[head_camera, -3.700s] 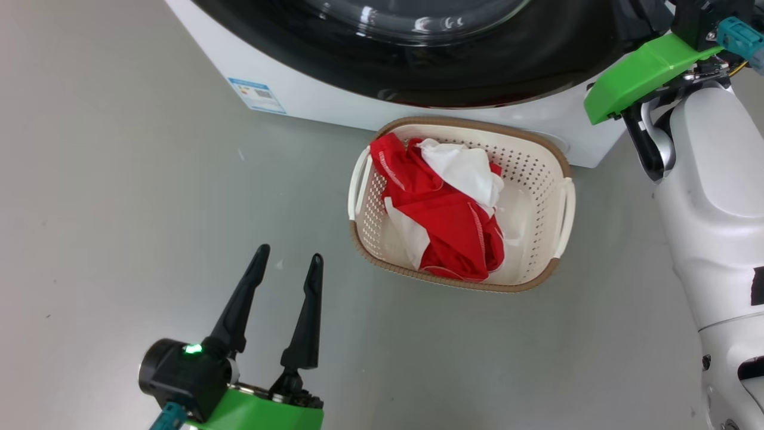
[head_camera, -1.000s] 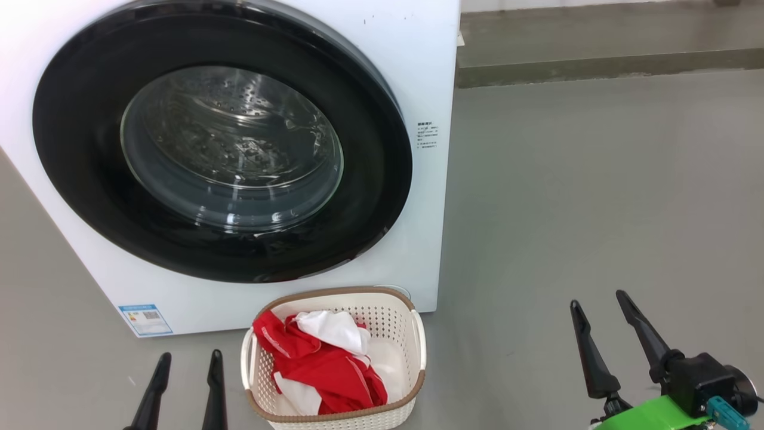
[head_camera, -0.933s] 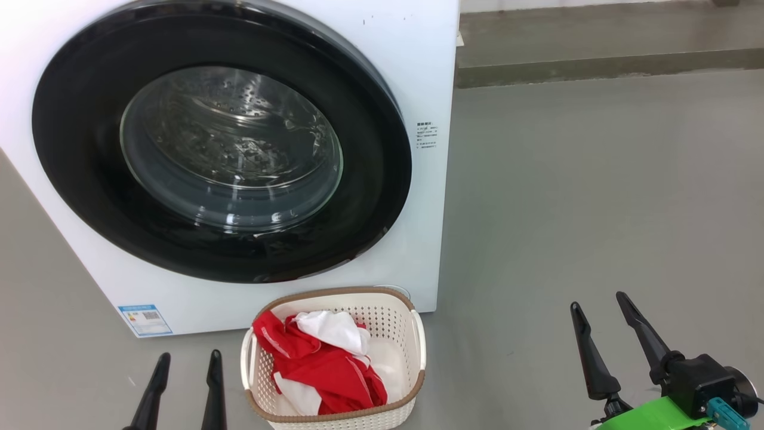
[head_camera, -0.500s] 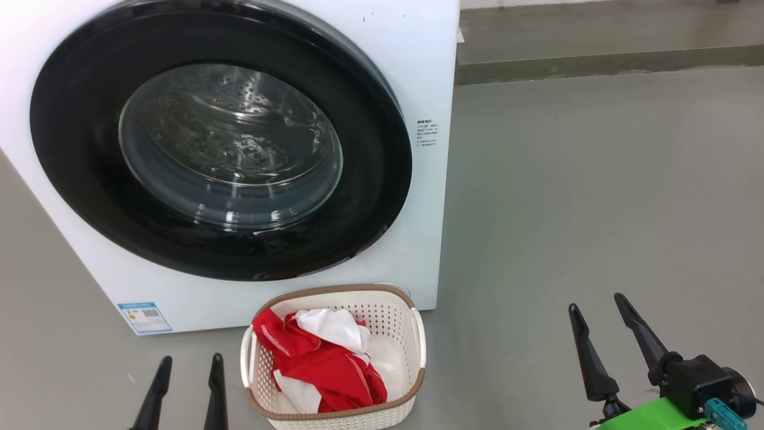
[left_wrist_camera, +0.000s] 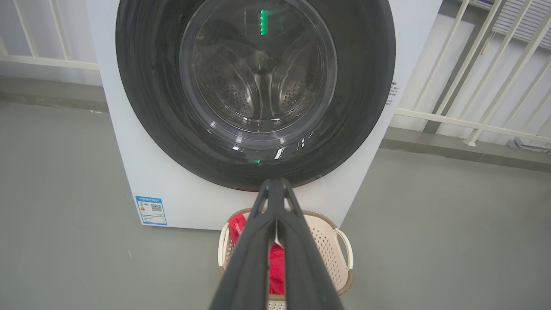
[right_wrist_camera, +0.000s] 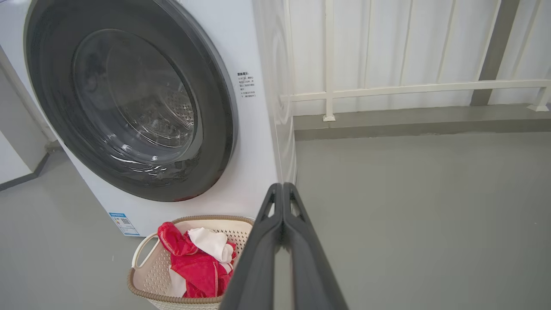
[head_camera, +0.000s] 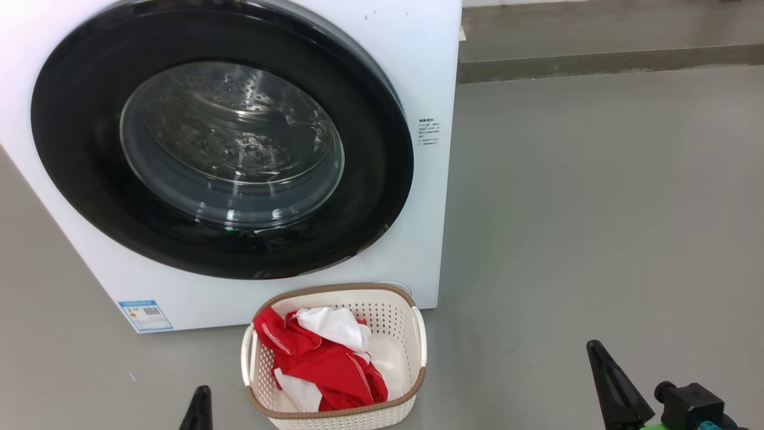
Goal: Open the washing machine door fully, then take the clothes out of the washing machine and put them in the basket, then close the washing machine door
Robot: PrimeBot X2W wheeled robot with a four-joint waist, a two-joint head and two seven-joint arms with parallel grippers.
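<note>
We saw the left pincer (left_wrist_camera: 275,185) and right pincer (right_wrist_camera: 282,186) both pressed together, empty; ahead, clothes (head_camera: 322,364) lay in the basket (head_camera: 391,316) below the seemingly shut door (head_camera: 370,179).

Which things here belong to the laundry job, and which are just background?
Job: washing machine; washing machine door, shut; basket; clothes, in the basket.
Background: blue label; white railing; grey floor.
</note>
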